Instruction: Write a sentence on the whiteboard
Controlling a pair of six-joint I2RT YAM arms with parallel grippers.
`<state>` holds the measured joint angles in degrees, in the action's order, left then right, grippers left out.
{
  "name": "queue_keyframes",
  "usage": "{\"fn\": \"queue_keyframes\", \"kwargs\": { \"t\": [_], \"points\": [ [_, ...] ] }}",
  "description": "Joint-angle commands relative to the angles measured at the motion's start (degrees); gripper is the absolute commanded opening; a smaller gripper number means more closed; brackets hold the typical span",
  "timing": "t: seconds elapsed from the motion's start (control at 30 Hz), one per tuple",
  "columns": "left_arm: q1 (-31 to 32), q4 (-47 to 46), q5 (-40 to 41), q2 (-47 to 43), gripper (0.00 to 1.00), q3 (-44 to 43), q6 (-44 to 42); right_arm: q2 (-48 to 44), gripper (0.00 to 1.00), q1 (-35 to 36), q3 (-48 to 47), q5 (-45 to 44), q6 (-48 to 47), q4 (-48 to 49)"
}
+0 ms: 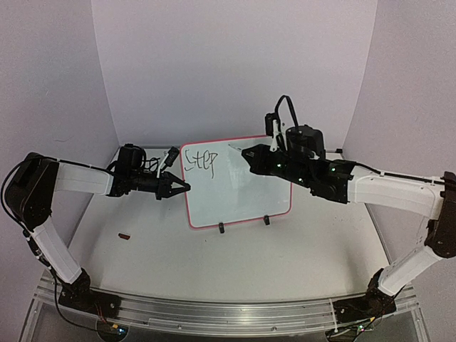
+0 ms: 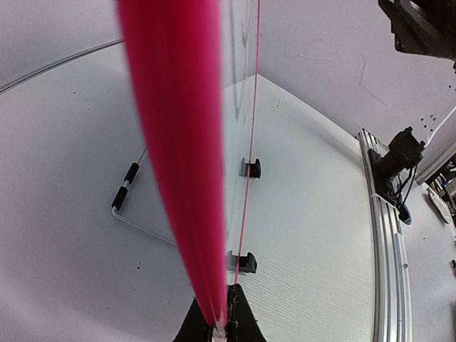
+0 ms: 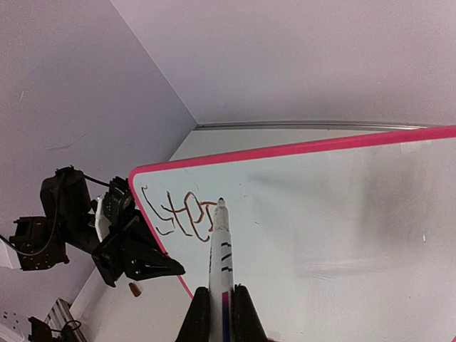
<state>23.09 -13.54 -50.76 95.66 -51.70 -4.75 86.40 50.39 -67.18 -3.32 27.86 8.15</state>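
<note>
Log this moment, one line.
left gripper: shut on whiteboard edge | right gripper: shut on marker, tip beside the p | sentence: only "Step" written | whiteboard: standing on table

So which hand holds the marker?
The right hand, shut on the marker with its tip by the sentence; the left hand only grips the whiteboard edge.

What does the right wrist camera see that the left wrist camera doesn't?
Only the right wrist camera shows the word "Step" written on the whiteboard, and the marker held in the right gripper, its tip by the last letter. Only the left wrist camera shows the two black clips and the wire stand behind the board. Both show the whiteboard's pink border, which is edge-on and blurred in the left wrist view.
</note>
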Motion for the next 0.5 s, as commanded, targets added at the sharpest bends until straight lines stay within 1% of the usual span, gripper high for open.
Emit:
{"fn": "queue_keyframes", "kwargs": {
  "t": [0.0,0.47],
  "points": [
    [0.2,2.4,6.9,0.2,0.00,0.4,-2.6,-2.2,0.00,-0.7,1.8,-2.0,-0.6,0.4],
    [0.2,2.7,7.1,-0.1,0.00,0.5,-2.8,2.5,0.00,-2.1,-0.1,0.5,-0.1,0.5]
  ]
}}
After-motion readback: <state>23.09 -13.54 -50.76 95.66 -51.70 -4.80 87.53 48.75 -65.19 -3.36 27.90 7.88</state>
